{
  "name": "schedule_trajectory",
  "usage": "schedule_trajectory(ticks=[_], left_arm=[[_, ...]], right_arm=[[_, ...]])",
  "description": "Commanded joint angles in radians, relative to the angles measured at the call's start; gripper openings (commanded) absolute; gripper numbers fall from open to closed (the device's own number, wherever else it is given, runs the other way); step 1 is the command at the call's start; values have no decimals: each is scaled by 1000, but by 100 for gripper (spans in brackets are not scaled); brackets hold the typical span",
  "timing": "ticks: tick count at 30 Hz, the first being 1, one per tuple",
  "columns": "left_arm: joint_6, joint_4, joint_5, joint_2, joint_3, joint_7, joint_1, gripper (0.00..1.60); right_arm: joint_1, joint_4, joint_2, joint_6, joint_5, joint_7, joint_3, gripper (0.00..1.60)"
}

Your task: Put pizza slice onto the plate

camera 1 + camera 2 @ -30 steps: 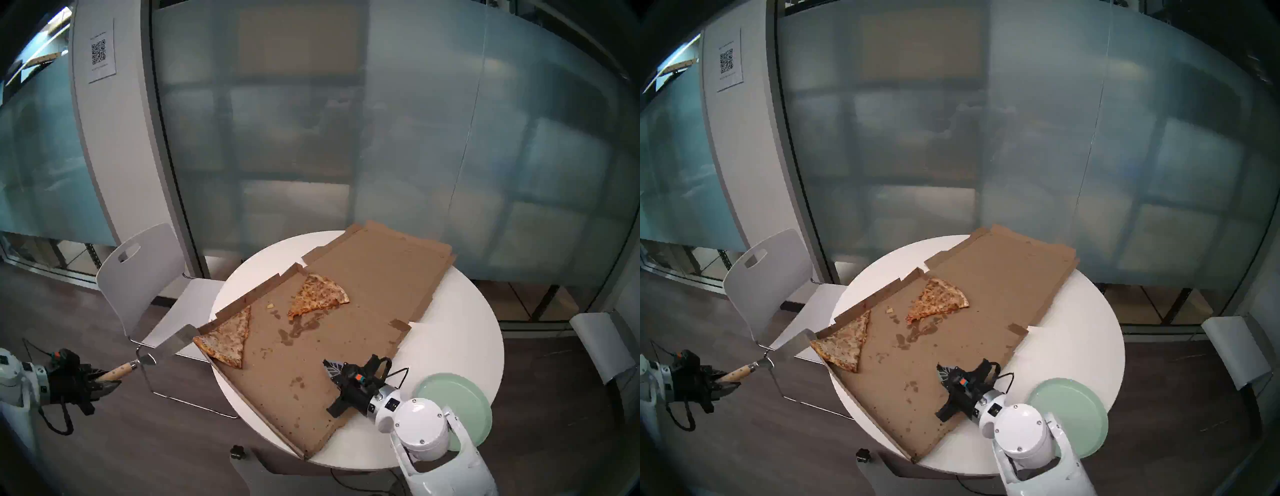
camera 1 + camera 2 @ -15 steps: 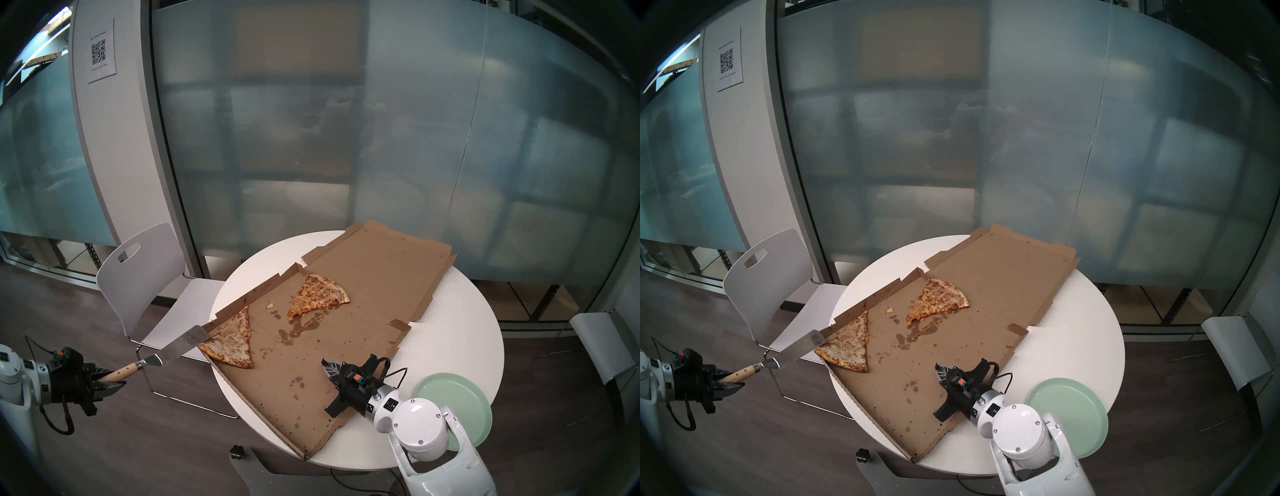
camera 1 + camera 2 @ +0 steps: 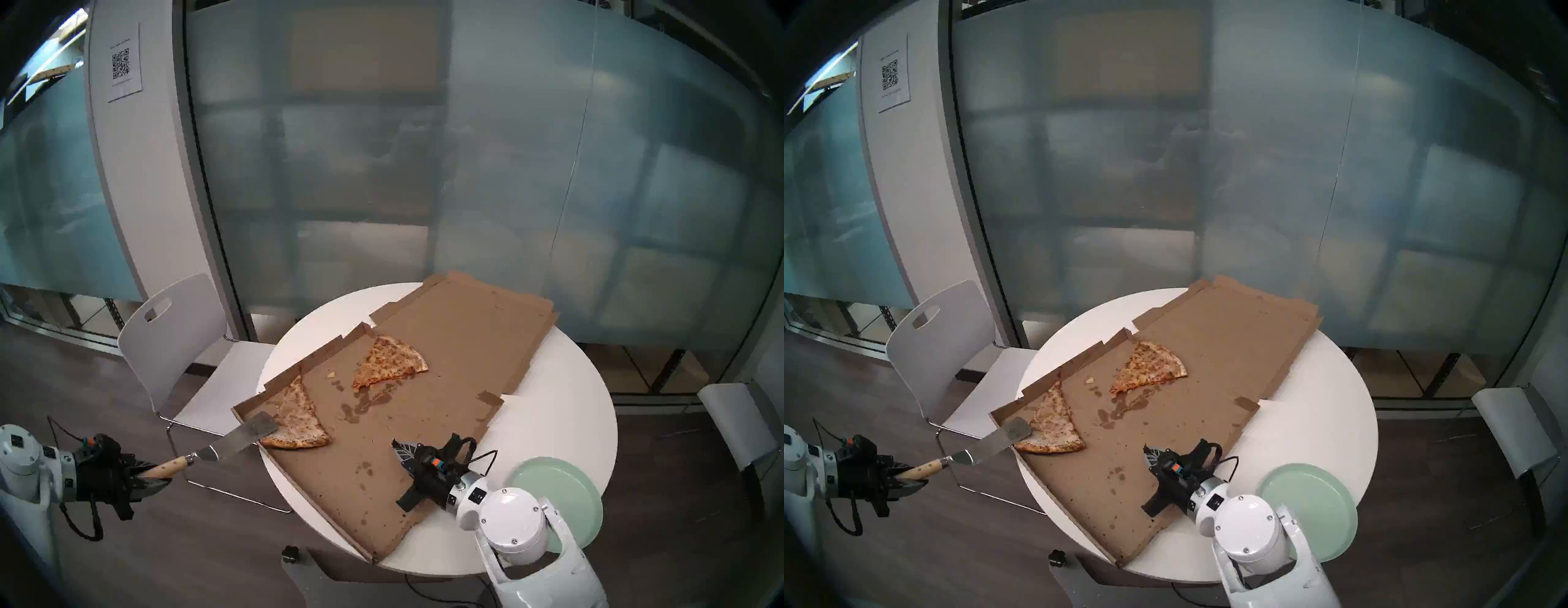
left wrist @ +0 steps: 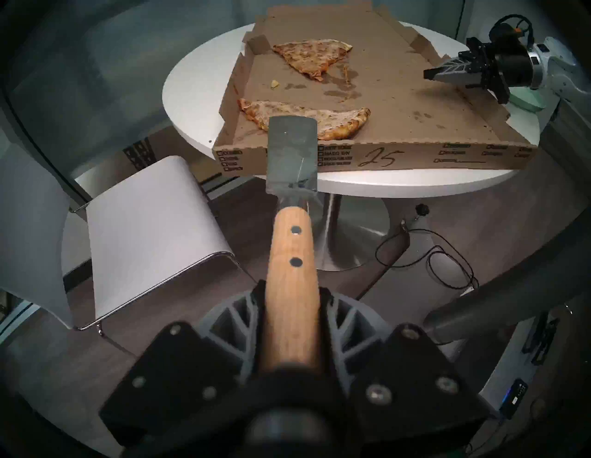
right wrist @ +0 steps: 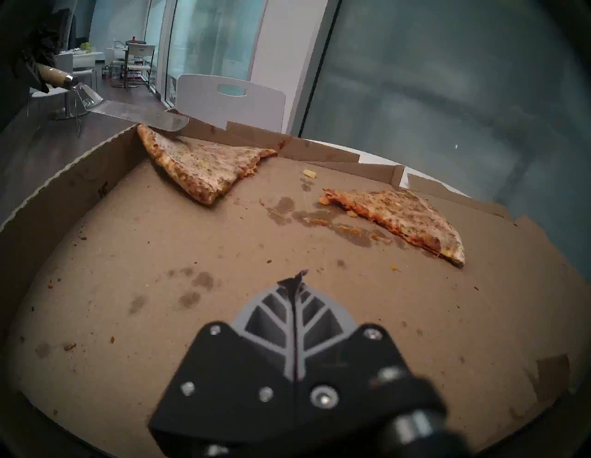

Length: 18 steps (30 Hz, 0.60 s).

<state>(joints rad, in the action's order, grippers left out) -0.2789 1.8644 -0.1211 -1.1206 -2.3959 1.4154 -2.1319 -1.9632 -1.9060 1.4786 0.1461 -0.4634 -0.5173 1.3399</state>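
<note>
The pale pizza slice [image 3: 299,418] [image 5: 204,166] lies in the near left corner of the open pizza box [image 3: 424,339]. My left gripper [image 3: 146,477] [image 4: 292,307] is shut on the wooden handle of a metal spatula [image 3: 248,435] [image 4: 292,144]. The blade reaches over the box's wall, with its tip over the slice's crust end. The mint-green plate [image 3: 568,484] [image 3: 1314,501] sits at the table's near right edge, partly behind my right arm. My right gripper [image 3: 401,452] [image 5: 295,281] is shut and empty, low over the box floor.
A shorter, more orange slice [image 3: 390,358] lies further back in the box, with grease stains and a crumb [image 3: 331,375] nearby. The round white table [image 3: 551,416] carries the box. A white chair [image 3: 178,335] stands left of the table, beyond the spatula.
My left arm has swung the spatula right, over the box wall to the pale slice. That slice has slid and turned to the right. The right gripper has barely moved.
</note>
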Motion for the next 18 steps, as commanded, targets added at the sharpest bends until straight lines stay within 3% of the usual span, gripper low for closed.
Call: schedule_trajectory(ticks=[1,9,18], left_arm=[[3,37,-4,-6,-4,-2,-6,0],[-4,63,-16,30,12,18,16,0],[-57,75,19,114,-47,68,80,0]], right_arm=[[8,-25,7,-5,9,-2,-3,0],[6,-17,5,-10,12,-1,-5,0],[4,-12,3,-12,16,-3,-11,0]])
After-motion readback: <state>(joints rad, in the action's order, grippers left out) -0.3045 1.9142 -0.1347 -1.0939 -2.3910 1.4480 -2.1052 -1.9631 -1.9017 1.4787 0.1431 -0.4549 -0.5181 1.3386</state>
